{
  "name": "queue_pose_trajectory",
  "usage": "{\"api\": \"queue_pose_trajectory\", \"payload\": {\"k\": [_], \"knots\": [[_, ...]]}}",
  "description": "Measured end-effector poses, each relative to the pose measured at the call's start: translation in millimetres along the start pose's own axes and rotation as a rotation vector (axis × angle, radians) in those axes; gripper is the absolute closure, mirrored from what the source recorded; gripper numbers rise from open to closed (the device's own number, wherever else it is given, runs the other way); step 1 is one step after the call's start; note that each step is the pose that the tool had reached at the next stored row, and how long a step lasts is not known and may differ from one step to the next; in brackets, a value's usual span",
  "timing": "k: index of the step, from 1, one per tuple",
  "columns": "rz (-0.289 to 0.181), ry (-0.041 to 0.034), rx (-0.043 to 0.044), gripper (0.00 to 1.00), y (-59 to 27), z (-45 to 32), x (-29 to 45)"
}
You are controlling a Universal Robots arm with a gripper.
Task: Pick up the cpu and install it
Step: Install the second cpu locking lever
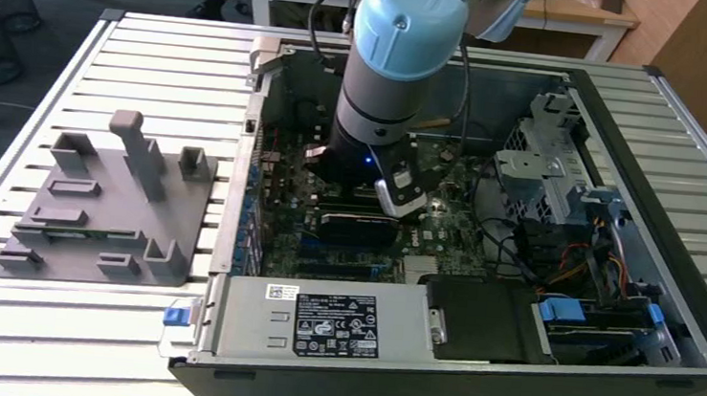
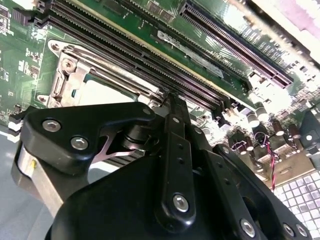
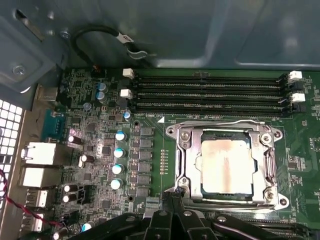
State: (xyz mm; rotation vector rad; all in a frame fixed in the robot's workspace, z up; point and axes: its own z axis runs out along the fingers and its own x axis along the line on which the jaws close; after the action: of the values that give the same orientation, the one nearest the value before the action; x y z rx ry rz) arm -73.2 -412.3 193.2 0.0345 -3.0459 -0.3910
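Observation:
The cpu [image 3: 225, 170], a flat square chip with a silver-grey top, lies inside the metal socket frame [image 3: 175, 150] on the green motherboard. In the second wrist view the cpu [image 2: 95, 95] shows as a pale patch past the gripper body. My gripper [image 3: 172, 199] hangs low over the board with its black fingers closed together, tips at the frame's edge beside the cpu and nothing visible between them. In the second wrist view the gripper [image 2: 170, 97] points at the same frame edge. The arm [image 1: 384, 66] reaches down into the open computer case.
Long black memory slots [image 3: 210, 92] run beside the socket, and capacitors [image 3: 119, 150] stand on its other side. The case wall [image 3: 200, 30] rises close behind. A grey fixture block [image 1: 110, 206] sits on the table at the exterior view's left; a drive cage [image 1: 548, 167] stands at its right.

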Motion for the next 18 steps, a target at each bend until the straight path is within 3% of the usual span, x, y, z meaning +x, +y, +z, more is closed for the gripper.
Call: {"api": "queue_pose_trajectory", "payload": {"k": [13, 18], "knots": [[-0.004, -0.0005, -0.0449, 0.89, -0.4, 1.7, 1.0], [-0.004, -0.0004, -0.0464, 0.89, -0.9, 3.6, 1.2]]}}
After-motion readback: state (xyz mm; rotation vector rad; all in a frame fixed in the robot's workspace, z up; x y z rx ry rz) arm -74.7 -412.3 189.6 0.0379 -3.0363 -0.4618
